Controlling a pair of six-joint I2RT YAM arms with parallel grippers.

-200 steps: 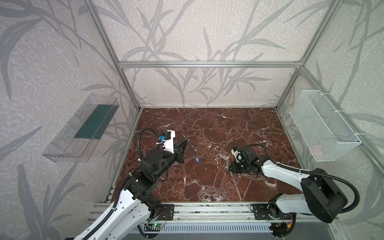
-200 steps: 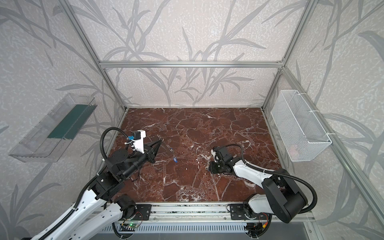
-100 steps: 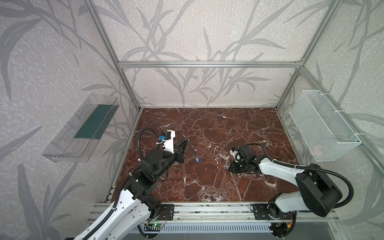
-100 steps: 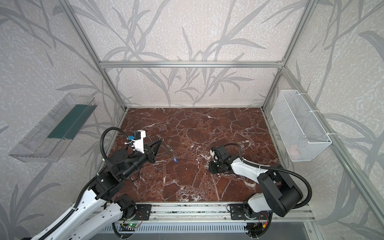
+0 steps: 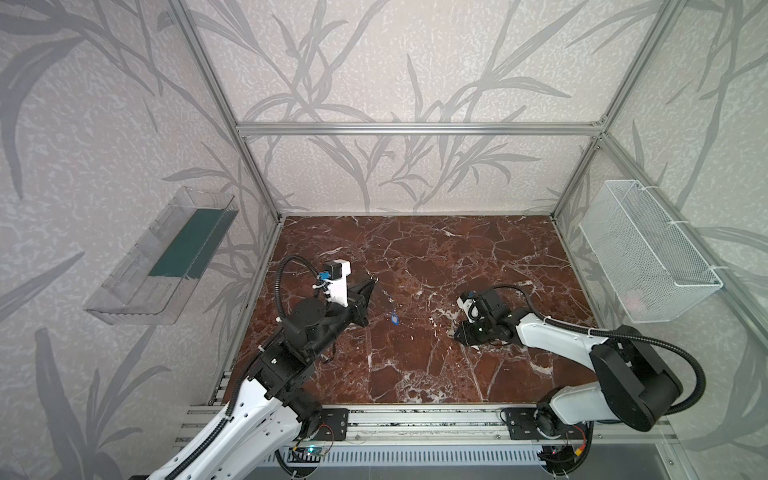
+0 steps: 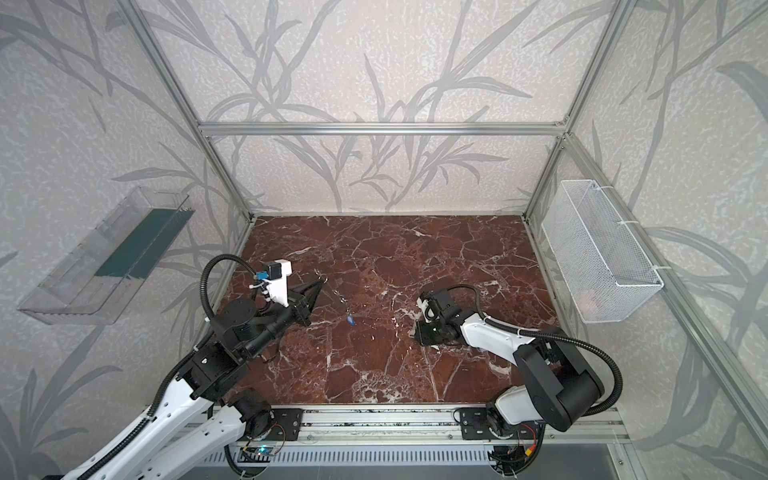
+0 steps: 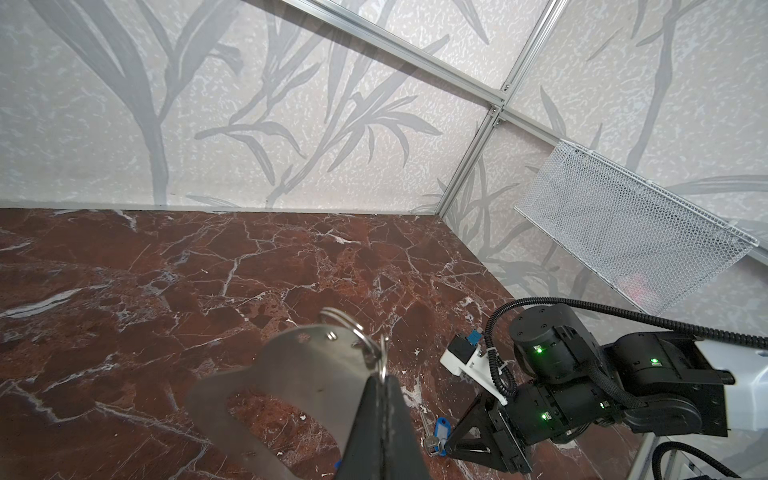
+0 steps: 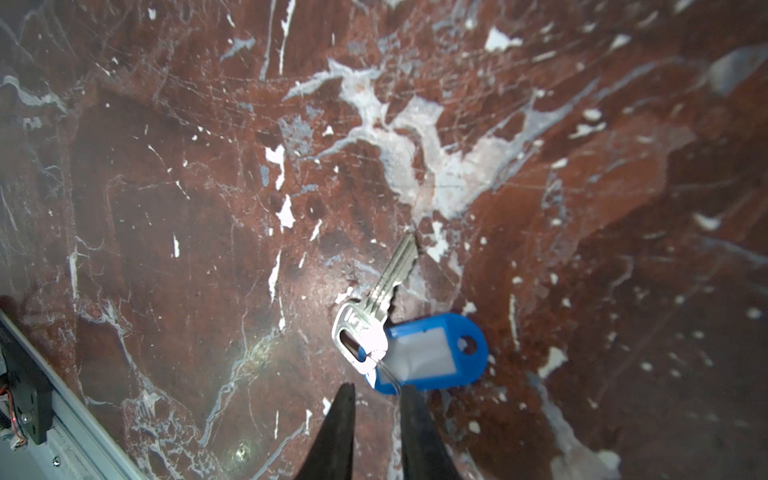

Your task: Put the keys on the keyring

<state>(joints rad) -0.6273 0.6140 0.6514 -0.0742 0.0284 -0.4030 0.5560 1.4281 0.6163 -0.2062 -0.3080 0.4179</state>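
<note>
Tightly, left jaws clamp keyring [image 7: 307,365], right ajar

The table [image 5: 415,257] under me is red-brown marble veined in white, and the walls [image 5: 395,83] are pale with a grey leaf pattern. My fingers [image 8: 336,436] are black and my arms [image 5: 552,336] white and black; the keyring [image 7: 291,374] is dull grey metal, the key [image 8: 386,282] bright silver, its tag [image 8: 432,353] blue with a white label. The basket [image 5: 648,257] is white mesh, and the tray [image 5: 137,286] is clear with a dark green strip.
</note>
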